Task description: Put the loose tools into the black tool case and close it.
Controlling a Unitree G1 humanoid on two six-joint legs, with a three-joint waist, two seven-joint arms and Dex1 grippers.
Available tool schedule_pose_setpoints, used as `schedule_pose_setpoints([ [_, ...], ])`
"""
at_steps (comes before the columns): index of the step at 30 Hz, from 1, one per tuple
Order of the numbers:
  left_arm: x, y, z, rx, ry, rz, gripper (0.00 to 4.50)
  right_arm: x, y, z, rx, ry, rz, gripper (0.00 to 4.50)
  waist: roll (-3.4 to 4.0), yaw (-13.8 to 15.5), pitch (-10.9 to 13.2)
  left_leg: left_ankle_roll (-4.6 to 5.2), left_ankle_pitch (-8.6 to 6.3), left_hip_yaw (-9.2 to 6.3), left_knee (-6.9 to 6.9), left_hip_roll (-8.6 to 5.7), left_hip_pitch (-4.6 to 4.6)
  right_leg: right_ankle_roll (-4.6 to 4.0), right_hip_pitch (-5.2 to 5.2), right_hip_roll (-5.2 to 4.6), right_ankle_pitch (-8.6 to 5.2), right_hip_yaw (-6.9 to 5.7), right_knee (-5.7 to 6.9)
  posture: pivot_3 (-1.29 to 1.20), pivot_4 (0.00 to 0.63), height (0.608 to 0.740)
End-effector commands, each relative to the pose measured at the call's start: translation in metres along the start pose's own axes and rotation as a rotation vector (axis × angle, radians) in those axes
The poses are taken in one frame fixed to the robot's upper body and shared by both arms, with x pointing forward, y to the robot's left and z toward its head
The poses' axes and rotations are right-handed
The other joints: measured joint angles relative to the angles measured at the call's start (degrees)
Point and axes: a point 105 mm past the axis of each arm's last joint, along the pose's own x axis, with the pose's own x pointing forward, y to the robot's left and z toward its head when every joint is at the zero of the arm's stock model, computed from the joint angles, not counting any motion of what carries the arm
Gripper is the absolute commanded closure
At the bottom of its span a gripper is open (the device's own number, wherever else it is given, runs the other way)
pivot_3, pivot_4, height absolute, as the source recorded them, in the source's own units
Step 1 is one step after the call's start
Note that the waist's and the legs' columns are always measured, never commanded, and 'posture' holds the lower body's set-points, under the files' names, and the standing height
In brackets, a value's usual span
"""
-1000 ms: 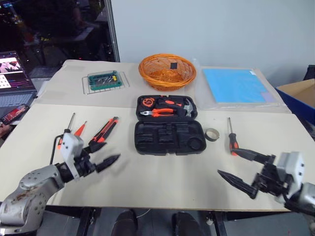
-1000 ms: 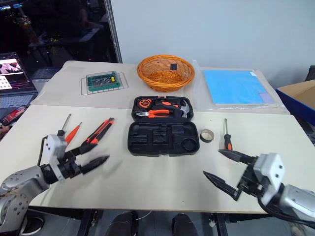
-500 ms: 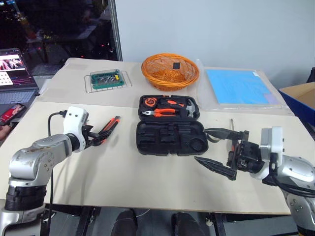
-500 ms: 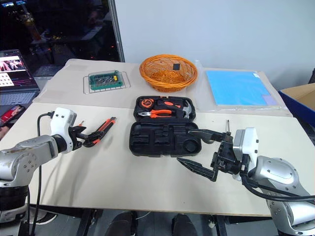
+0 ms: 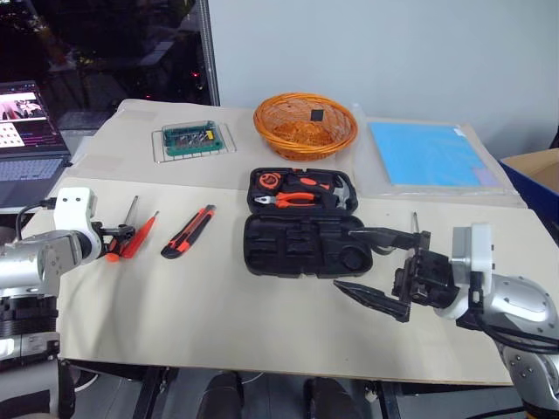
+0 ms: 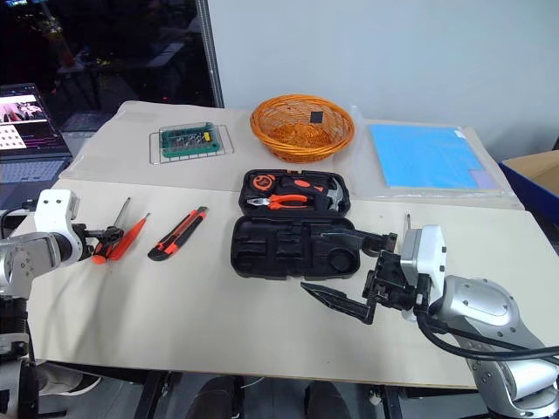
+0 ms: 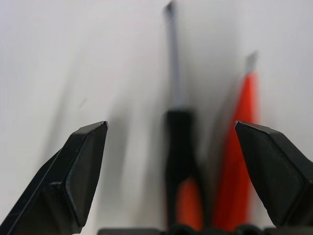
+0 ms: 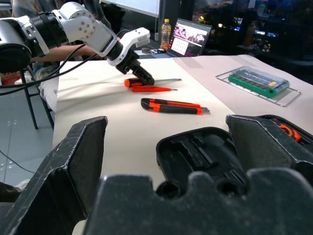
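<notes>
Where they lie, screwdrivers (image 5: 131, 232) point away.

A beige table (image 5: 262, 323) stands against a plain pale wall (image 5: 393, 52). Well beyond the left gripper, a dark window (image 5: 105, 44) shows scattered lights, and an open laptop (image 5: 26, 131) glows. A cardboard box (image 5: 533, 166) sits past the right gripper.

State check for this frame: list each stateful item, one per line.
black tool case: open, front half's recesses empty
utility knife: loose on the table
two screwdrivers: loose, lying side by side
left gripper: open, at the screwdriver handles
right gripper: open, holding nothing
laptop: screen lit
</notes>
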Motion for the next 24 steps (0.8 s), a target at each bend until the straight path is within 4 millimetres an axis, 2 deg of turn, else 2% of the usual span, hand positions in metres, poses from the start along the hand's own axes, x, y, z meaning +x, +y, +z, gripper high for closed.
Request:
schedule_pose_setpoints([
  [1,-0.003,0.004,-0.001,0.004,0.019,0.009,1.26,0.002,0.003,0.009,-0.039,-0.027,0.004,0.0,-0.03,-0.01,-0.01,0.0,0.0,0.0,0.0,0.0,0.0,-0.01,0.0,0.0,0.0,0.0,0.0,0.0,0.15,0.74],
  [5,-0.005,0.001,0.001,-0.036,-0.026,-0.023,2.76,0.001,0.001,0.01,-0.039,-0.023,0.0,0.0,-0.04,-0.01,-0.03,0.01,0.0,0.0,-0.01,0.01,0.01,-0.01,-0.01,0.0,0.0,0.0,0.03,0.0,0.15,0.74],
  [6,-0.007,-0.002,0.008,-0.053,-0.07,-0.05,3.24,0.0,0.001,0.009,-0.039,-0.019,-0.002,0.0,-0.04,-0.01,-0.03,0.01,0.0,0.01,0.0,0.01,0.01,-0.01,0.0,0.0,0.01,0.0,0.03,0.0,0.15,0.74],
  [7,-0.011,-0.006,0.018,-0.073,-0.133,-0.089,3.54,-0.001,0.001,0.008,-0.038,-0.016,-0.004,0.0,-0.05,0.0,-0.03,0.01,0.01,0.01,0.0,0.01,0.01,-0.01,-0.01,0.0,0.01,0.0,0.03,0.0,0.15,0.74],
  [8,-0.016,-0.011,0.03,-0.073,-0.206,-0.134,3.65,-0.002,0.001,0.008,-0.037,-0.013,-0.007,0.0,-0.06,0.05,-0.03,0.02,0.02,0.01,0.0,0.01,0.0,-0.01,0.0,0.0,0.01,0.0,0.03,0.0,0.15,0.74],
  [9,-0.023,-0.016,0.041,-0.067,-0.271,-0.184,3.65,-0.003,0.001,0.007,-0.036,-0.011,-0.012,0.0,-0.15,0.12,-0.01,0.05,0.03,0.01,0.01,0.01,0.0,0.0,0.01,0.0,0.01,0.0,0.03,0.0,0.15,0.74],
  [11,-0.047,-0.048,0.066,0.058,-0.368,-0.388,3.65,-0.007,0.0,0.008,-0.041,-0.008,-0.034,0.0,-0.39,0.26,0.01,0.04,0.02,0.01,0.01,0.02,-0.04,-0.01,-0.01,0.0,0.01,-0.02,0.03,0.0,0.15,0.74],
  [13,-0.059,-0.078,0.072,0.241,-0.379,-0.529,3.65,-0.01,-0.002,0.011,-0.047,-0.013,-0.058,0.0,-0.54,0.36,0.01,0.0,0.0,0.0,0.02,0.03,-0.11,-0.01,-0.02,0.0,0.01,-0.05,0.01,0.0,0.15,0.74],
  [14,-0.06,-0.085,0.071,0.279,-0.372,-0.563,3.65,-0.011,-0.003,0.011,-0.049,-0.015,-0.065,0.0,-0.52,0.39,0.01,-0.01,0.0,0.0,0.03,0.03,-0.12,-0.02,-0.01,-0.01,0.01,-0.05,-0.01,0.0,0.15,0.74],
  [15,-0.065,-0.109,0.069,0.335,-0.339,-0.684,3.65,-0.013,-0.004,0.011,-0.056,-0.006,-0.085,0.0,-0.46,0.44,-0.02,-0.02,-0.01,0.05,0.03,0.01,-0.1,-0.03,0.02,-0.06,0.0,-0.05,-0.04,0.0,0.15,0.74],
  [16,-0.068,-0.143,0.062,0.49,-0.301,-0.816,3.65,-0.019,-0.007,0.01,-0.068,0.012,-0.127,0.0,-0.43,0.67,-0.04,-0.03,-0.01,0.06,0.03,-0.01,-0.1,-0.08,0.02,-0.08,-0.03,-0.03,-0.05,0.0,0.15,0.74],
  [18,-0.073,-0.192,0.053,0.661,-0.257,-1.02,3.65,-0.03,-0.012,0.01,-0.079,0.041,-0.201,0.0,-0.32,1.37,-0.1,-0.03,-0.02,0.04,0.03,-0.01,-0.08,-0.36,0.06,-0.07,-0.2,-0.09,-0.04,0.0,0.15,0.74],
  [20,-0.065,-0.214,0.058,0.686,-0.239,-1.06,3.65,-0.038,-0.013,0.009,-0.075,0.066,-0.239,0.0,-0.28,2.2,-0.12,-0.03,-0.01,0.04,0.13,-0.04,-0.09,-0.33,0.13,-0.07,-0.25,-0.11,-0.03,0.0,0.15,0.74],
  [24,-0.035,-0.261,0.058,0.926,-0.229,-1.095,3.65,-0.067,-0.01,0.008,-0.082,0.161,-0.31,0.0,-0.29,1.7,-0.12,0.43,0.26,-0.03,0.3,-0.09,-0.2,-0.26,0.15,0.01,-0.2,0.04,0.0,0.0,0.15,0.74],
])
